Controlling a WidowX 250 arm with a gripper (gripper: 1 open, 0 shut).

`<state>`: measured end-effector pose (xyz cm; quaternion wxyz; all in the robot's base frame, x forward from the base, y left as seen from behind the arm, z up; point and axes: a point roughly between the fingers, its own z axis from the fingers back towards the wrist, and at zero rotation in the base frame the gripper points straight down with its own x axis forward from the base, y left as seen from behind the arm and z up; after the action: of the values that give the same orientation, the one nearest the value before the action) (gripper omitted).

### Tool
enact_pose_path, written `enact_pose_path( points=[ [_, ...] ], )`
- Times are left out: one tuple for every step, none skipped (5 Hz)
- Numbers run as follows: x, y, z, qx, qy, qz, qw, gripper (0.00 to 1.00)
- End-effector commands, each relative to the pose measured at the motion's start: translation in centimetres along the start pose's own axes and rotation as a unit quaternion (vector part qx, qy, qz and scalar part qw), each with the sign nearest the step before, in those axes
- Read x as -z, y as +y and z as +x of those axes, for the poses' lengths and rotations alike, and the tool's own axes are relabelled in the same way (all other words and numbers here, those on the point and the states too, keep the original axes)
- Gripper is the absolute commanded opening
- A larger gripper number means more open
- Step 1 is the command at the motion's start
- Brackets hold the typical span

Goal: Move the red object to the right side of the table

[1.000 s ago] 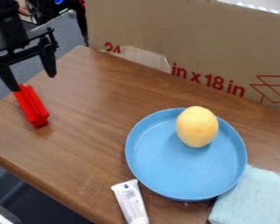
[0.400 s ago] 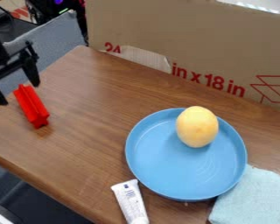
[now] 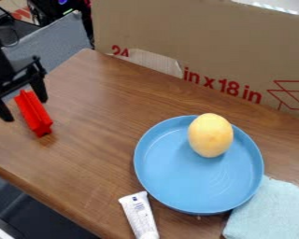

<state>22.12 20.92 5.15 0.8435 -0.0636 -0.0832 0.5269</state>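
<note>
On my camera view, the claw (image 3: pixel 27 105) is at the left side of the picture, its black fingers spread wide, with one on the near side and one reaching toward the far end of the red block (image 3: pixel 34 113). The block lies on the wooden table (image 3: pixel 108 121), near the left edge of my view, its long ridged body slanting so that the lower end points toward the middle of the tabletop. The claw is right beside the block's upper part; from this angle I cannot tell whether the two touch, but I see no grip closed on it. Well apart from the block, toward the right of my view, I have a round blue plate (image 3: pixel 170 177) with a yellow, rounded object (image 3: pixel 211 135) resting on it, near the plate's upper edge. Just below and left of the plate there is a white tube (image 3: pixel 138 215), partly cut off by the bottom of the picture. A pale blue cloth (image 3: pixel 267 213) lies at the lower right, beside the plate. Behind everything, a large cardboard box (image 3: pixel 196 42) with red printing stands along the back of the table.
</note>
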Motion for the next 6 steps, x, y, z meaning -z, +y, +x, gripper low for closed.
enact_pose_path(
  points=[
    [-1.4,-1.0,1.0,0.000,-0.033,-0.011,0.9994,1.00],
    [-1.8,-2.0,2.2,0.004,-0.044,-0.009,0.9990,1.00],
    [-0.7,-3.3,3.3,0.000,-0.050,-0.016,0.9986,1.00],
    [-0.2,-3.2,4.3,0.004,-0.063,-0.019,0.9978,1.00],
    [-0.4,-2.9,5.4,0.009,-0.076,-0.025,0.9968,1.00],
    [-1.0,-2.5,5.5,0.006,-0.086,-0.025,0.9959,1.00]
  ],
)
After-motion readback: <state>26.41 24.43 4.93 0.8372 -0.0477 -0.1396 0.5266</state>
